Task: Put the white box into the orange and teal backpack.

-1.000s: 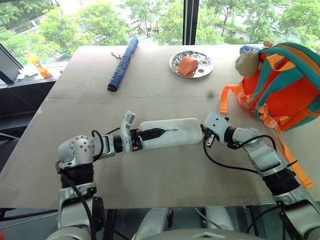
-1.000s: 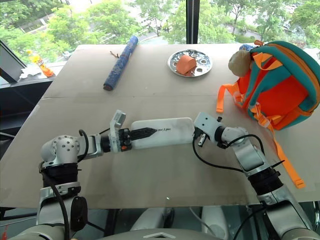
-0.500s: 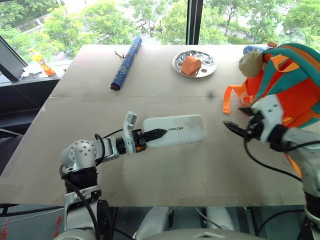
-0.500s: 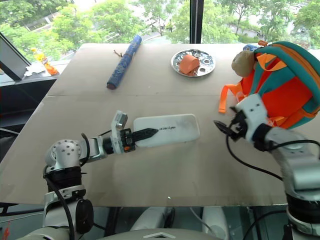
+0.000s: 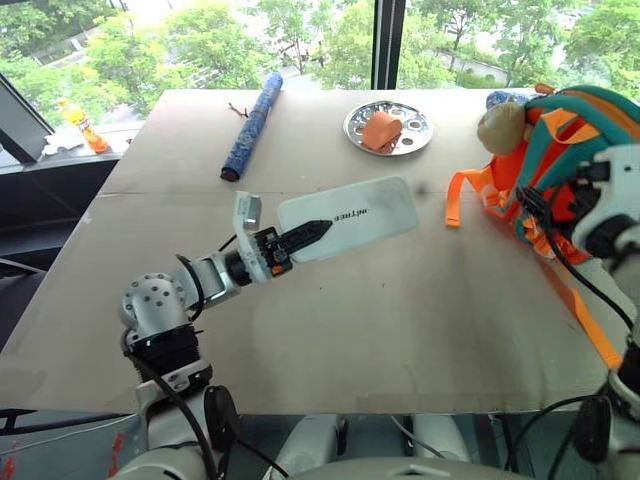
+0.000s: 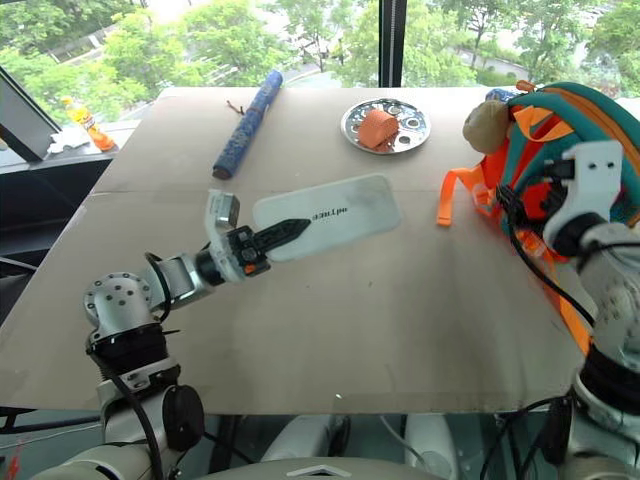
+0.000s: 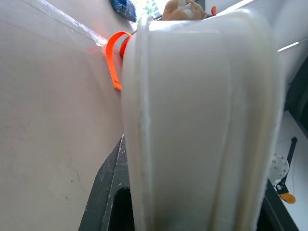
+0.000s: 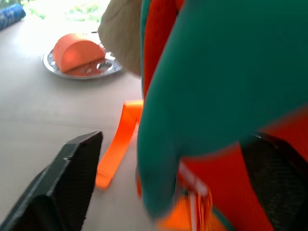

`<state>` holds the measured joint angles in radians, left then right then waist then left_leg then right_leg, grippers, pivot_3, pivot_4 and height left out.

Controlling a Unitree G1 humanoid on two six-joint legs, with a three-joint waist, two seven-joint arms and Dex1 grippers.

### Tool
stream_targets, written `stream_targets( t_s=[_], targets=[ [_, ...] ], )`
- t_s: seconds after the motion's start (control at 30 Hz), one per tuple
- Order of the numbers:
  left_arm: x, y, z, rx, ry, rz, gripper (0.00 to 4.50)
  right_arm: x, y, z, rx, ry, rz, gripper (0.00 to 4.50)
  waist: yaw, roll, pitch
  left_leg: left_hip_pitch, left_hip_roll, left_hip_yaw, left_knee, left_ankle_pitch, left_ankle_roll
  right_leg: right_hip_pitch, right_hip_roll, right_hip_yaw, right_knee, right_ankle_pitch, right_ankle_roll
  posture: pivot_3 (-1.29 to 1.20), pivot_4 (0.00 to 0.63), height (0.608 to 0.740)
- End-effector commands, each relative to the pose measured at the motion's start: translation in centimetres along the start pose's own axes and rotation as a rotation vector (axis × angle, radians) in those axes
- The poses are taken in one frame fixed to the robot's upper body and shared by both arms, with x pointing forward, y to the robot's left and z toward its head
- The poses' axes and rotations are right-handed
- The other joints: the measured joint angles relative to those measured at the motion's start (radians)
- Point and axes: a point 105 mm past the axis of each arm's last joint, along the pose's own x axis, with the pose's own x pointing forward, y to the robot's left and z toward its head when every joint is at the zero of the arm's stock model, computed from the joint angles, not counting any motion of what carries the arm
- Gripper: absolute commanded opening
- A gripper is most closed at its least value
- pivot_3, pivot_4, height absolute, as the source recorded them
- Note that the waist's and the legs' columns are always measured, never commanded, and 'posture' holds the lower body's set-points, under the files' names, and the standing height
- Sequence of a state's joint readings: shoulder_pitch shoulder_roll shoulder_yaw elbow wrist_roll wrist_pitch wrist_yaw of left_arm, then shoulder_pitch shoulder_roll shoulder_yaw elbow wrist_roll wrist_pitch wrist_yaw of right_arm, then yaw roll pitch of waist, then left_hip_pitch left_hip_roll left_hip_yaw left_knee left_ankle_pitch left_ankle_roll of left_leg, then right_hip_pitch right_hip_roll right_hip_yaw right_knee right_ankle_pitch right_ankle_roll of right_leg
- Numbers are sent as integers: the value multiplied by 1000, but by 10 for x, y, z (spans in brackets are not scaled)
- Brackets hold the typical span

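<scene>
Both head eyes look down over the table (image 5: 330,300); wrist views sit close, perhaps blurred.

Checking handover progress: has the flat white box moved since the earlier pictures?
Yes. The flat white rectangular box, clamped in the left gripper, has risen and swung its far end toward the round metal plate and the orange and teal backpack.

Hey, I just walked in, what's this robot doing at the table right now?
The robot is putting a white box into an orange and teal backpack. Its left tool grips one end of the box and holds it up off the table, angled toward the backpack. The right tool is open, its fingers either side of the backpack's teal edge. The box is not in the bag yet. A metal plate and a blue roll sit farther back.
</scene>
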<state>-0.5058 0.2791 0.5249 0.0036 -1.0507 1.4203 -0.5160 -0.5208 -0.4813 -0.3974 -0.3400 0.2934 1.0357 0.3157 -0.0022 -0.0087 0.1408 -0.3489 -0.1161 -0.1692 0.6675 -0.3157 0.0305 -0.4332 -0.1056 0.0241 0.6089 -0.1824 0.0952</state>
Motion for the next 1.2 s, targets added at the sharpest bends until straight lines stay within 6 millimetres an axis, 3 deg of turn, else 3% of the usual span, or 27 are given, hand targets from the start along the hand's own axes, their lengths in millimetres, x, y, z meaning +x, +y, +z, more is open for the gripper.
stream_targets(
  t_s=[0.03, 0.17, 0.27, 0.33, 0.47, 0.6, 0.73, 0.83, 1.03, 1.2],
  targets=[
    [1, -15, 16, 81, -75, -39, 1051, 18, 2, 13, -39, -73, 28, 2851, -2, 0, 0, 0, 0, 0, 0, 0, 0, 0, 0, 0, 0, 0, 0, 0, 150, 731],
    [1, -18, 29, 102, -169, -34, 1051, 31, 3, 14, -119, -94, 70, 899, -3, 0, 0, -1, 0, -1, 0, 0, 0, 0, 0, 0, -2, 0, 0, 0, 150, 731],
    [2, -27, 32, 110, -205, -70, 1051, 30, 14, 11, -188, -97, 220, 64, -4, 0, 0, -1, 0, -1, 1, 0, 0, 0, 0, 0, -1, 0, 0, 0, 150, 731],
    [4, -32, 34, 120, -230, -94, 1051, 19, 31, 14, -218, -122, 397, 64, -5, 0, 0, -1, 0, -1, 1, 0, 0, 0, 0, 0, -1, 0, 0, 0, 150, 731],
    [10, -47, 54, 151, -296, -147, 1051, -40, 77, 43, -207, -186, 854, 64, -9, 0, 2, -1, 0, -2, 1, 0, 0, 0, 0, -1, -1, 0, 0, 0, 150, 731],
    [9, -62, 71, 193, -322, -200, 1051, -85, 94, 52, -194, -131, 1043, 64, -10, 0, 3, -7, 0, -3, 1, 0, 0, -5, 0, -2, -2, 0, 0, 0, 150, 731],
    [15, -82, 73, 302, -244, -281, 1051, -104, 80, 35, -210, -16, 987, 64, 2, -2, 3, -14, 0, -5, 2, 0, 0, -10, 0, -5, -1, 0, 0, 0, 150, 731],
    [23, -93, 59, 451, -114, -332, 1051, -106, 58, 28, -249, 32, 860, 64, 16, -2, 3, -15, -3, -3, 4, 0, 0, -11, -3, -4, 0, 0, 0, 0, 150, 731],
    [32, -96, 17, 741, 144, -462, 1051, -116, 38, 25, -260, 75, 796, 64, 19, -1, 3, -14, -2, -2, 4, 0, 0, -10, -2, -4, 0, 1, -1, 0, 150, 731],
    [26, -88, 5, 848, 266, -514, 1051, -112, 26, 27, -270, 66, 740, 64, 15, -2, 3, -14, -2, -2, 4, 0, 0, -10, -2, -4, -1, 1, -1, 0, 150, 731]
  ],
)
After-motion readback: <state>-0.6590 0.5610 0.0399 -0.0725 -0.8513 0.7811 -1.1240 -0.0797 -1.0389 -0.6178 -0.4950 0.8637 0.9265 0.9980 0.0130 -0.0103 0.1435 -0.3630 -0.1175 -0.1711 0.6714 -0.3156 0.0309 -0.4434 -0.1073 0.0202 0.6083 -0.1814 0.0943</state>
